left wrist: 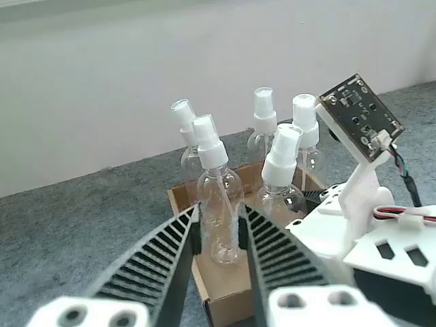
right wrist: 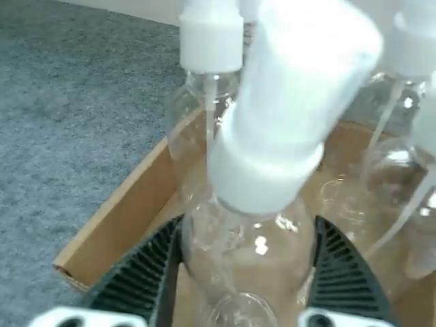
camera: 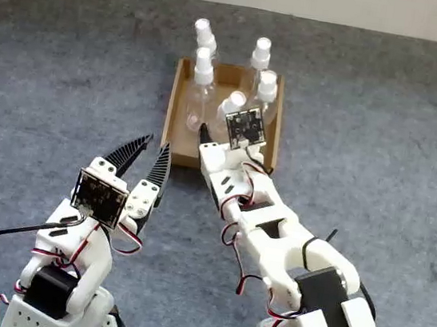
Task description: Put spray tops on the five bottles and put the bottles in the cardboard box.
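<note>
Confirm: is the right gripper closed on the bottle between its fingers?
Not closed. Right wrist view shows both fingers open on either side of the bottle.

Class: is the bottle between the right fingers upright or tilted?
Tilted: the bottle leans between the open right fingers, its spray top slanting over the box.
</note>
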### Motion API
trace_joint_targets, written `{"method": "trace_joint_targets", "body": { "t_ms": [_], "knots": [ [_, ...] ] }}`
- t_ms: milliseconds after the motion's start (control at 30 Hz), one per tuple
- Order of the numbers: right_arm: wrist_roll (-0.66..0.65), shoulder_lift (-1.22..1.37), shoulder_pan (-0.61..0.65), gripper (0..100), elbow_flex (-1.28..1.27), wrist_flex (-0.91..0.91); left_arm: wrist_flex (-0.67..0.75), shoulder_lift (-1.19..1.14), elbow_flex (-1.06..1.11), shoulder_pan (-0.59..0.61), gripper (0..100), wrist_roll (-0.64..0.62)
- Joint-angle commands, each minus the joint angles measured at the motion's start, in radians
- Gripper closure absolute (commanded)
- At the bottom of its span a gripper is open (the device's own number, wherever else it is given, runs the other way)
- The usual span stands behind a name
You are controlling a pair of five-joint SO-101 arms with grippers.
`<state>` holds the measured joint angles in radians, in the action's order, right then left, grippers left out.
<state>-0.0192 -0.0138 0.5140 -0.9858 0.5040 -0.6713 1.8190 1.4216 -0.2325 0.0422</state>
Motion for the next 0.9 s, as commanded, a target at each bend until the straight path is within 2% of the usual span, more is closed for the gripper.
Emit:
{"method": "trace_joint_targets", "body": {
  "t_ms": [0,867],
  "knots": [
    [-0.009,-0.01,0.004,77.4,0.015,0.012,0.0,0.007,-0.004,0.013,92,0.0],
    [-0.011,-0.012,0.002,76.8,0.038,0.01,0.0,0.007,-0.002,0.013,92,0.0]
  ]
}}
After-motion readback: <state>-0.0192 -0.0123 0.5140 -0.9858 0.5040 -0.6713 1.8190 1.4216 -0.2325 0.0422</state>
